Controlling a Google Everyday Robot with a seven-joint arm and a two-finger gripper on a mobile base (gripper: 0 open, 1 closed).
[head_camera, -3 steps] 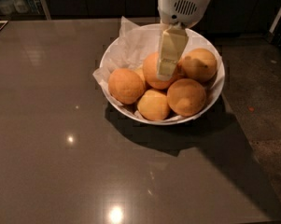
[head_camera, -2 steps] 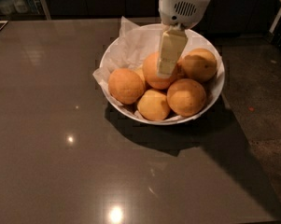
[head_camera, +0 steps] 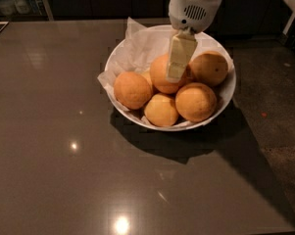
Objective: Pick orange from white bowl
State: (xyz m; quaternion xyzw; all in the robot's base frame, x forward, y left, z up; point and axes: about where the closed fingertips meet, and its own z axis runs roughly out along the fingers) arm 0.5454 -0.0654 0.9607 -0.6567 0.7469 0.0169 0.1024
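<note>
We see the cream-and-white parallel-jaw gripper [head_camera: 175,72] hanging down across the front of the round, deep-orange, matte-skinned orange [head_camera: 159,75]; we cannot tell how wide it stands or whether it grips. That orange sits mid-pile in the wide glossy white bowl [head_camera: 231,82], among other oranges [head_camera: 132,89] on crinkled white paper [head_camera: 137,50], near the far edge of the dark grey counter [head_camera: 63,155], toward its right

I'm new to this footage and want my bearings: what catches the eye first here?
A white bowl heaped with oranges sits toward the back of the dark glossy table. The gripper hangs down from above into the bowl, directly in front of the orange in the middle of the pile.
</note>
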